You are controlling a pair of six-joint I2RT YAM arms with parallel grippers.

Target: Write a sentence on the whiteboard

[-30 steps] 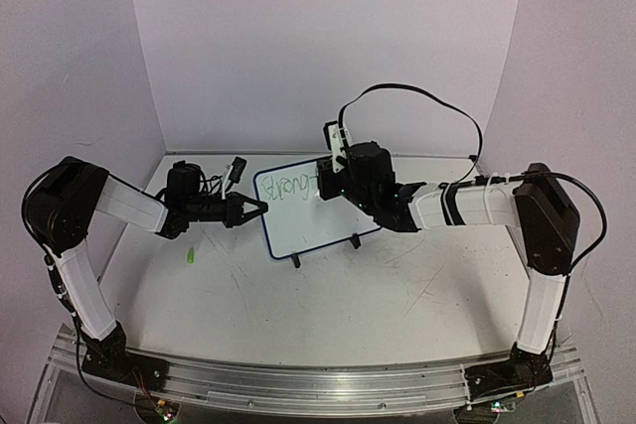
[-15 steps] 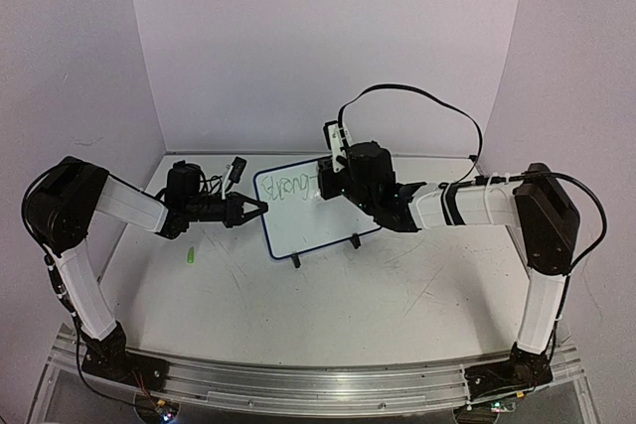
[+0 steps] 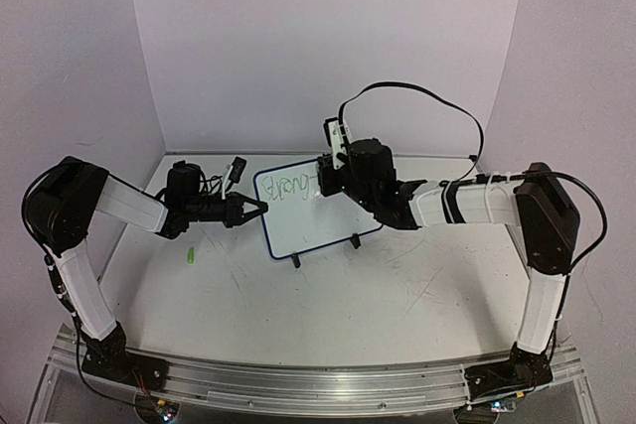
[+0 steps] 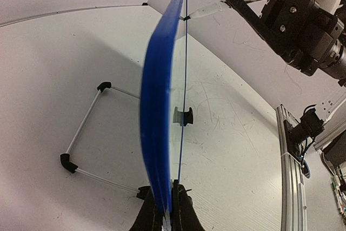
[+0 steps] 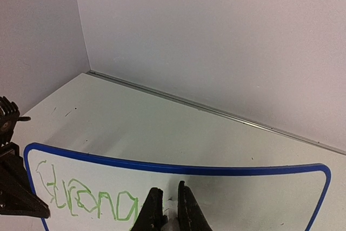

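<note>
The whiteboard (image 3: 316, 213), judged light, thin, slightly flexible and slick-faced, is held by its edge frame, the advisable grip point, in the closed left gripper (image 4: 166, 203), while the marker (image 4: 208, 9) is clamped in the right gripper (image 5: 165, 209), tip against the face beside the sentence (image 5: 86, 198).

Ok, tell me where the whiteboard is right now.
Top view: the whiteboard stands centre, toward the rear, its left edge clamped by the left gripper, with the right gripper holding a pen to its upper face.

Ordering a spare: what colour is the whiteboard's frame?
Blue, on the whiteboard, clearest in the right wrist view.
</note>
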